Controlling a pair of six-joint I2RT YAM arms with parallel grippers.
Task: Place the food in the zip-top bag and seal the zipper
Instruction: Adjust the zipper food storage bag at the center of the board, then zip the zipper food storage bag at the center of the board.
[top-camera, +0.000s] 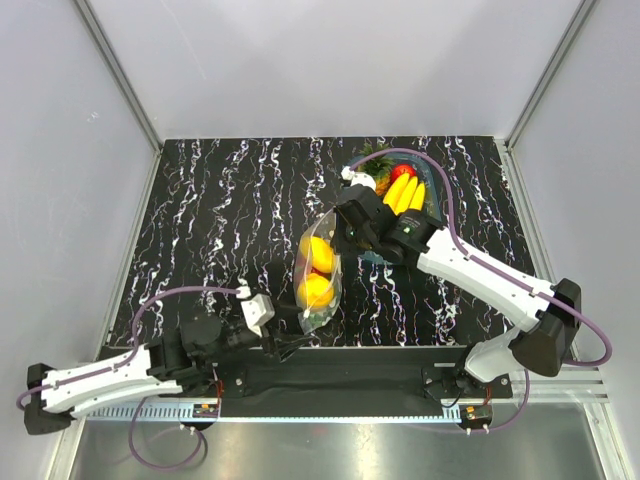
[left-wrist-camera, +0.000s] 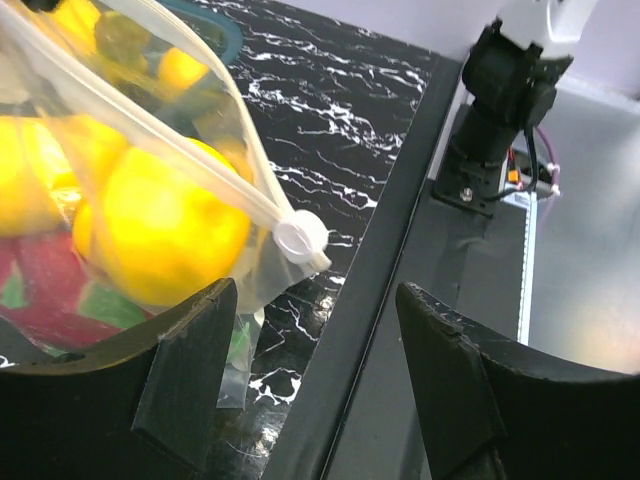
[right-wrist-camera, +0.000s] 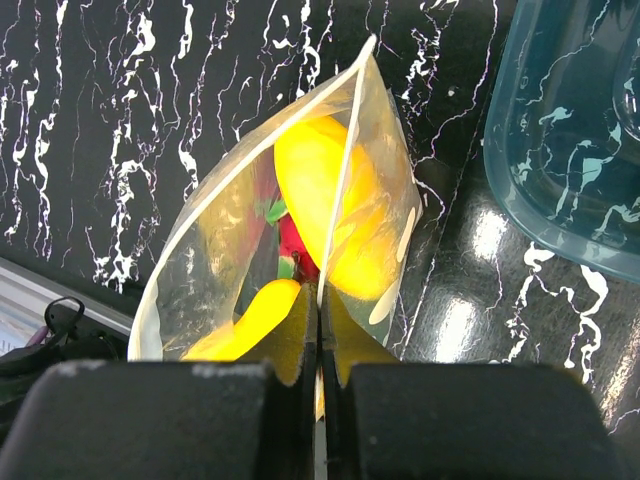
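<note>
Looking down on a black table (top-camera: 220, 230) veined with white like marble, glossy enough to mirror the lamps. Closed in at 9, 12 and 3 o'clock by plain pale grey walls (top-camera: 60, 200), with bare aluminium posts (top-camera: 118, 75) in the far corners and a black mounting plate (top-camera: 340, 378) along 6 o'clock.

Finds the zip-top bag (top-camera: 322, 270) near the table's middle, standing on edge and stretched from 1 o'clock to 7 o'clock. Shows pale yellow ovals as print on the clear plastic. Holds the food inside: two yellow fruits (top-camera: 316, 290) and, between them, the pink-red dragon fruit (left-wrist-camera: 40, 290) with green scales.

Pinches, with the right gripper (right-wrist-camera: 320, 330), the bag's upper edge at its 1 o'clock end, jaws pressed fully together on the zipper (left-wrist-camera: 170, 145). Shows a white slider (left-wrist-camera: 300, 238) at the zipper's 7 o'clock end. Hangs the left gripper (left-wrist-camera: 310, 340) there with jaws wide apart, one finger just beside the bag's lower corner.

Sets a teal basket (right-wrist-camera: 560, 230) at 2 o'clock of the bag, with bananas (top-camera: 405, 192) and a red fruit (top-camera: 402, 171) in it.
</note>
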